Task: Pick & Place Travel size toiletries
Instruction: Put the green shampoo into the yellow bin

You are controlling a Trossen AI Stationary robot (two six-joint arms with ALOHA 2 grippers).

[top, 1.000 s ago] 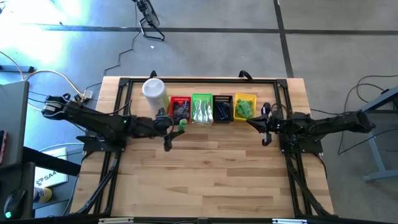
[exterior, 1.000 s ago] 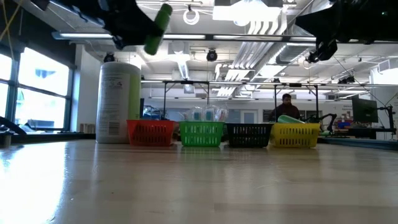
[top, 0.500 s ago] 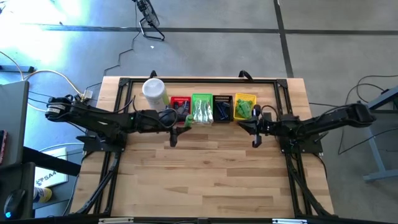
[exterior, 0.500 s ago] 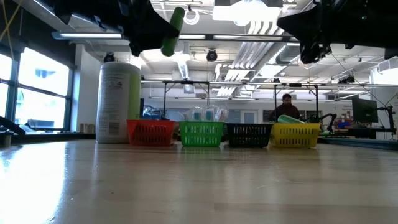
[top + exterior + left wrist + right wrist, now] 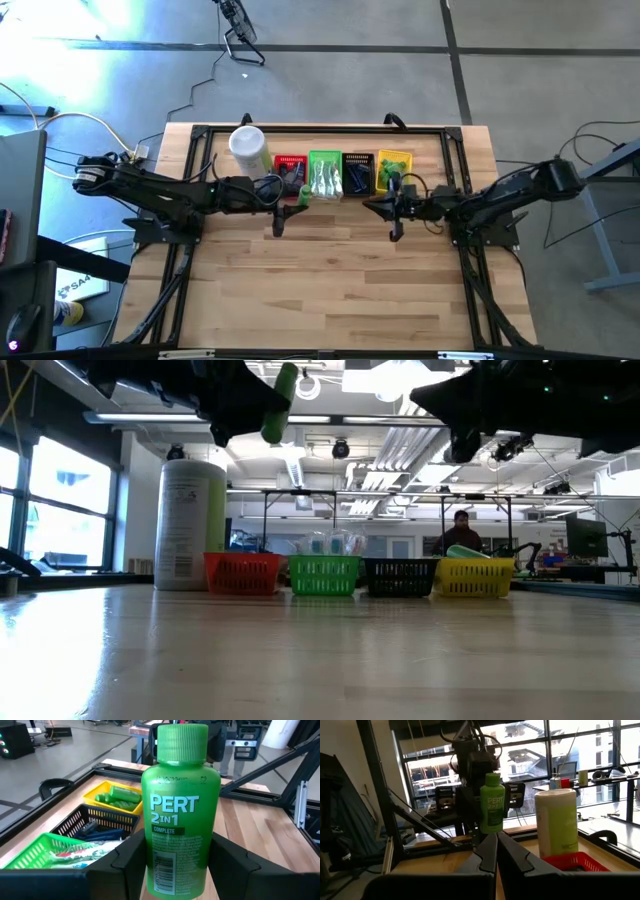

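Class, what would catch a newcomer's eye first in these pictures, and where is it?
A bright green bottle stands out, held upright in the left gripper above the table, near the red basket. Behind it a row of red, green, black and yellow baskets lines the table's far edge, beside a tall white canister.

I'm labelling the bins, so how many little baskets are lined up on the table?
4, in a row beside the white canister: red basket, green basket, black basket, yellow basket. None seems hidden.
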